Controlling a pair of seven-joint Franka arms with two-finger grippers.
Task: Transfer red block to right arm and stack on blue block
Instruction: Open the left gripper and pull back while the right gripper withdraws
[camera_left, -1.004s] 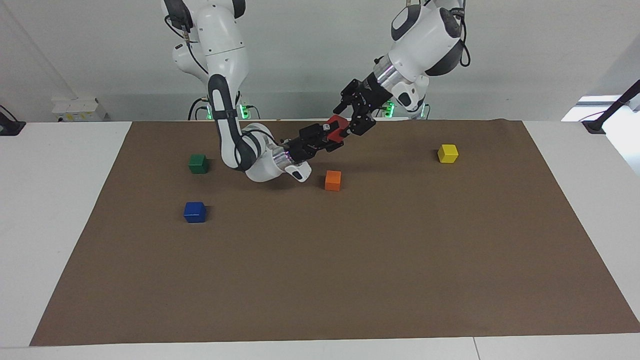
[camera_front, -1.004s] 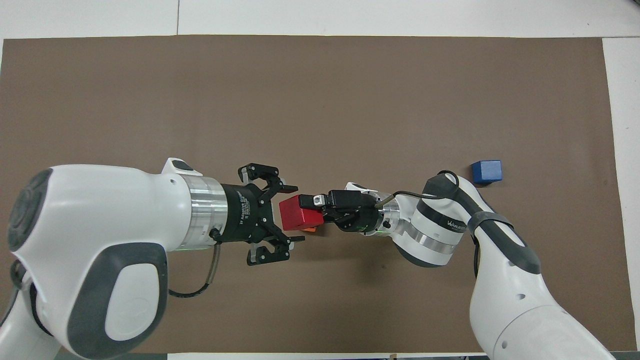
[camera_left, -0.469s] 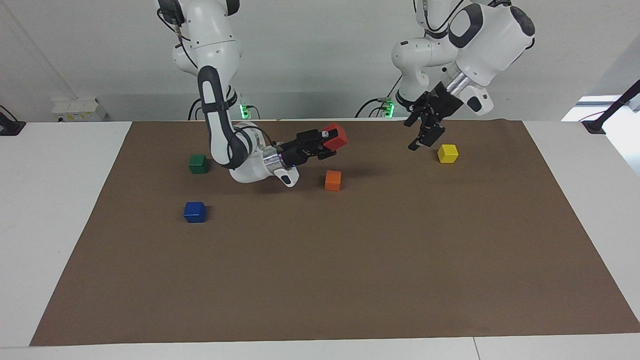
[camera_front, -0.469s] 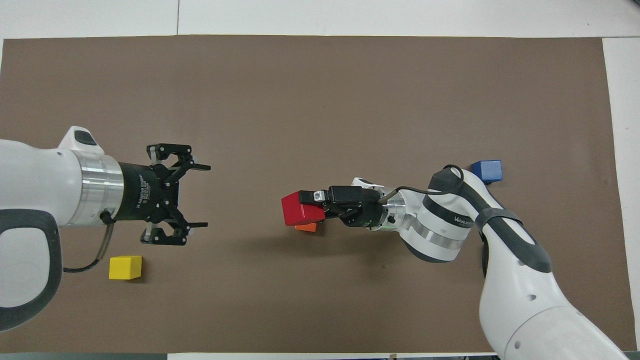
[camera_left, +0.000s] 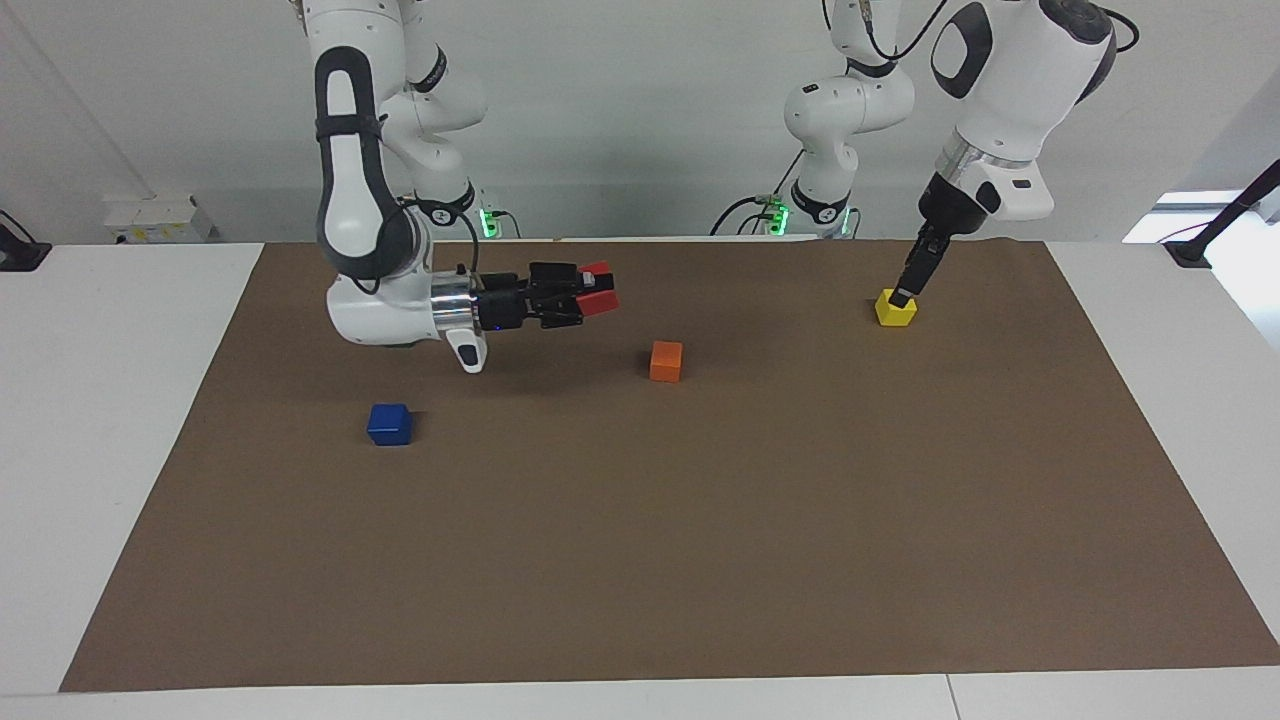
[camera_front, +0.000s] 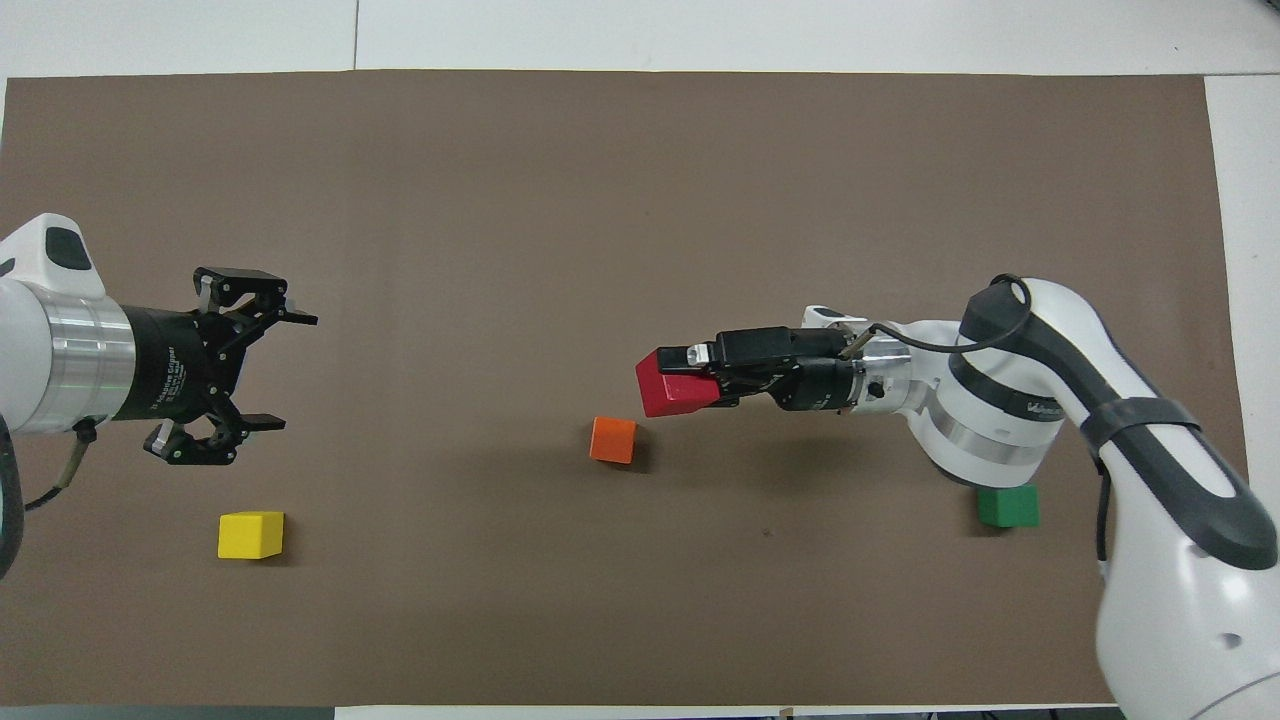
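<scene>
The red block (camera_left: 597, 284) (camera_front: 672, 388) hangs in the air, and my right gripper (camera_left: 598, 290) (camera_front: 690, 375) is shut on it with the hand lying level. It is over the mat, a little toward the right arm's end from the orange block (camera_left: 666, 361). The blue block (camera_left: 389, 424) rests on the mat at the right arm's end, apart from the gripper; in the overhead view the right arm hides it. My left gripper (camera_left: 906, 290) (camera_front: 295, 372) is open and holds nothing, up in the air, farther from the robots than the yellow block (camera_left: 895, 308).
The orange block (camera_front: 613, 440) lies mid-mat and the yellow block (camera_front: 251, 534) at the left arm's end. A green block (camera_front: 1008, 507) sits under the right arm's wrist, nearer to the robots than the blue block. The brown mat (camera_left: 700, 560) covers the table.
The left gripper has drawn away from the red block to its own end, now farther from the robots than the yellow block. The right gripper has carried the red block toward the right arm's end and levelled out.
</scene>
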